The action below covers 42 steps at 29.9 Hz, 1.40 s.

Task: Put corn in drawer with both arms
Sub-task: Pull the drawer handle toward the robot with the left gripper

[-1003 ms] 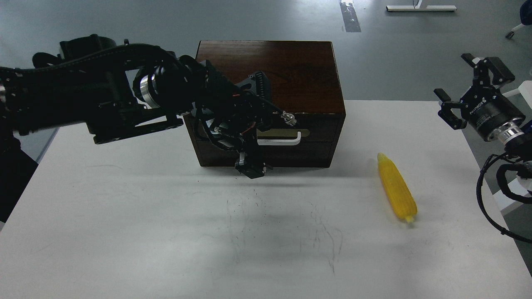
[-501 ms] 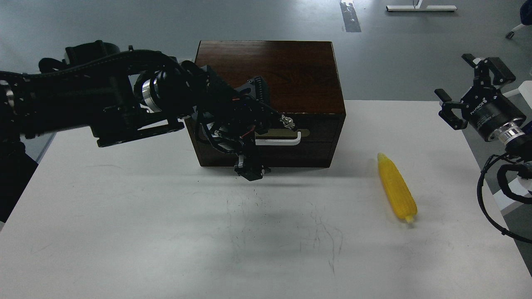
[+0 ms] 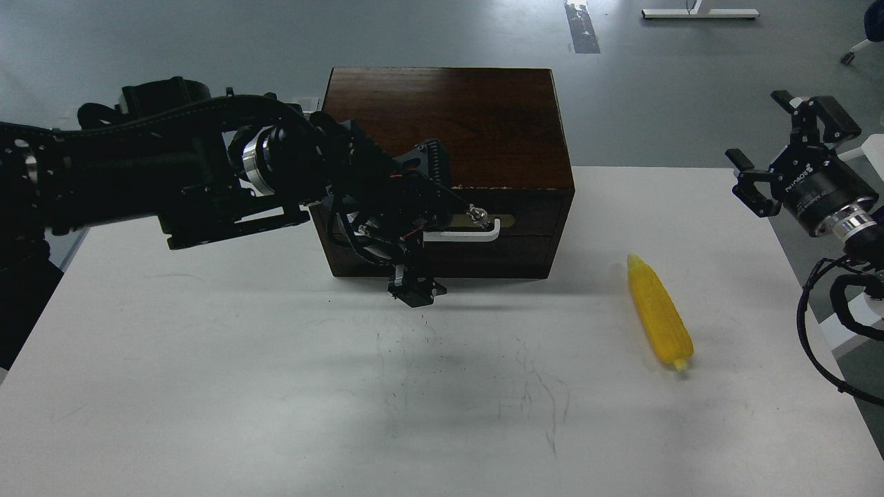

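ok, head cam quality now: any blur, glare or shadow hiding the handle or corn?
Head view: sharp, no motion blur. The corn is evenly lit, no glare. The left gripper is a dark mass covering the left end of the handle. Soft shadow lies on the table in front of the box.

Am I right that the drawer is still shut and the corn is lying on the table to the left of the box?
Not quite. In the head view the corn lies on the table to the right of the box, not the left. The drawer is indeed shut.
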Each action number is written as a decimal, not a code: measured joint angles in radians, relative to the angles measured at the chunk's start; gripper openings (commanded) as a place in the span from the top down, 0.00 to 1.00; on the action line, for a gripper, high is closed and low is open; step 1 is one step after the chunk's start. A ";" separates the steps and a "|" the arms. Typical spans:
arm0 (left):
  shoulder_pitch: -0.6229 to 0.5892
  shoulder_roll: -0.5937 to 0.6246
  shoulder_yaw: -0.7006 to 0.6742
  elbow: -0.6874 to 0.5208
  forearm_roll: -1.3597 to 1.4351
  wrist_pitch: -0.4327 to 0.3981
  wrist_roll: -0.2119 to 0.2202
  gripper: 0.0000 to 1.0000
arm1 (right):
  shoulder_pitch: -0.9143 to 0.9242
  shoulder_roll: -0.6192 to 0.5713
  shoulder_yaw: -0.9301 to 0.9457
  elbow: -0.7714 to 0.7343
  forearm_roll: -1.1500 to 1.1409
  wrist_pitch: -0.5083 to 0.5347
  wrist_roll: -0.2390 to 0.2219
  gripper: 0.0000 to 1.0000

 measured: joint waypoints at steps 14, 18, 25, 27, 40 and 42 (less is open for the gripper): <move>-0.002 -0.015 0.033 -0.011 0.001 0.000 0.000 0.02 | -0.003 -0.009 0.002 0.002 0.002 0.000 0.000 0.00; -0.005 -0.019 0.033 -0.038 0.000 0.000 0.000 0.02 | -0.005 -0.011 0.002 0.002 0.002 0.000 0.000 0.00; -0.015 -0.014 0.032 -0.122 -0.005 0.000 0.000 0.02 | -0.009 -0.017 0.005 0.005 0.002 0.000 0.000 0.00; -0.017 -0.011 0.032 -0.148 -0.006 0.000 0.000 0.02 | -0.010 -0.017 0.005 0.005 0.002 0.000 0.000 0.00; -0.029 0.034 0.025 -0.316 -0.022 -0.001 0.000 0.02 | -0.014 -0.019 0.006 0.005 0.002 0.000 0.000 0.00; -0.033 0.038 0.022 -0.339 -0.028 0.000 0.000 0.02 | -0.014 -0.019 0.006 0.005 0.002 0.000 0.000 0.00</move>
